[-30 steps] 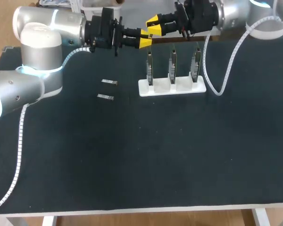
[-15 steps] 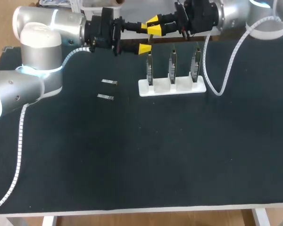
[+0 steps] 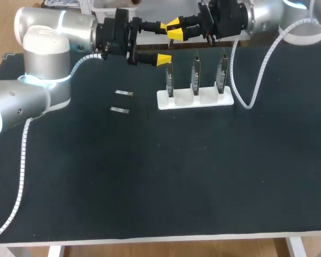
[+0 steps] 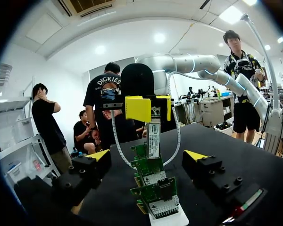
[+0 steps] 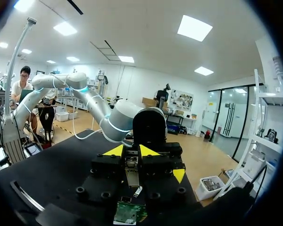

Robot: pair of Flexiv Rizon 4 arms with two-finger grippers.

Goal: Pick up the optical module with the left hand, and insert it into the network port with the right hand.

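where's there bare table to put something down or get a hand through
The near half of the table is bare, in front of the stand and the two loose modules. Right of the stand, past the cable, is free too. Crowded: the far edge behind the stand, where the left gripper and right gripper meet.

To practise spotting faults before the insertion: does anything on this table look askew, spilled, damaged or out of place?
Nothing stands out. Three boards stand upright in the white holder, two spare modules lie flat on the mat beside it, and the right hand holds the optical module.
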